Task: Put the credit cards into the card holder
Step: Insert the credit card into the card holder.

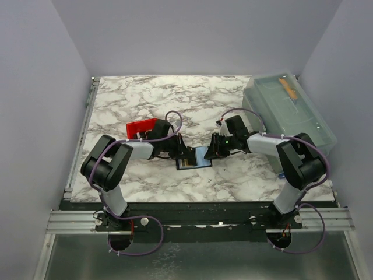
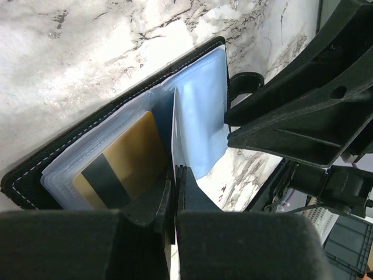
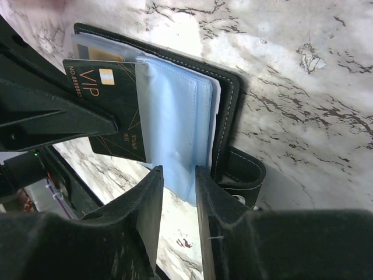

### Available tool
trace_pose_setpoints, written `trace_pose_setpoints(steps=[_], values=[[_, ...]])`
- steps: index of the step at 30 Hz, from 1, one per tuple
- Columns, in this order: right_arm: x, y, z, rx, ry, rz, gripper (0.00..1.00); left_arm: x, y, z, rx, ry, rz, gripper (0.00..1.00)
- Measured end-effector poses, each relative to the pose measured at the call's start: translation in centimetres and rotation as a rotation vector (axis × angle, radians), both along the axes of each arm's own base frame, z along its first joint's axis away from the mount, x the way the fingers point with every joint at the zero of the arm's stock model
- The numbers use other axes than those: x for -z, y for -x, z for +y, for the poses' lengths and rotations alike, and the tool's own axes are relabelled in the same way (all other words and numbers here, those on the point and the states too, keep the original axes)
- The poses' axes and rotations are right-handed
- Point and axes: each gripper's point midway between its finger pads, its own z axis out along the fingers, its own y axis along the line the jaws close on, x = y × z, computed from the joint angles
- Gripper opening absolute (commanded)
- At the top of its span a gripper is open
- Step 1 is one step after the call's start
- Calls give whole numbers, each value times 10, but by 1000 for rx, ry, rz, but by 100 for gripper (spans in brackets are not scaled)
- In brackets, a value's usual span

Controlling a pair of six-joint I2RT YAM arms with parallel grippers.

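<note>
The black card holder [image 1: 195,158] lies open on the marble between both grippers. Its stitched cover [image 2: 17,181] frames clear sleeve pages, and a yellowish credit card [image 2: 125,160] with a dark strip sits in one sleeve. My left gripper [image 2: 176,172] is shut on a dark credit card, holding it upright. In the right wrist view the dark credit card marked VIP [image 3: 111,111] sticks partway out of a light blue sleeve [image 3: 175,122]. My right gripper [image 3: 178,170] is narrowly open at that sleeve's near edge, gripping nothing. From above, the left gripper [image 1: 182,153] and right gripper [image 1: 213,153] flank the holder.
A small red tray [image 1: 141,128] sits just behind the left gripper. A large translucent lidded box [image 1: 288,111] stands at the back right, close to the right arm. The holder's snap strap [image 3: 245,175] lies to the right of my right fingers. Grey walls enclose the table.
</note>
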Motion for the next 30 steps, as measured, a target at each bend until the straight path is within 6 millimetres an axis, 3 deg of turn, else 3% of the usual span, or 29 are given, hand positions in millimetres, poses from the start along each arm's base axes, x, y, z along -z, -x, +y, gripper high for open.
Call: trace_pose_setpoints(steps=[3, 7, 12, 22, 26, 30], values=[[1, 0, -2, -9, 19, -2, 33, 0, 0, -1, -8, 11, 1, 0], [2, 0, -3, -9, 28, -5, 20, 0, 0, -2, -18, 35, 11, 0], [6, 1, -4, -2, 34, 4, 12, 1, 0, -4, -34, 87, 28, 0], [8, 0, -1, -2, -4, 17, 9, 6, -1, -15, -87, 194, 63, 0], [8, 0, 0, 0, -15, 23, 9, 6, -1, -18, -100, 208, 79, 26], [8, 0, 1, 3, -19, 25, 9, 4, -1, -24, -109, 210, 84, 44]])
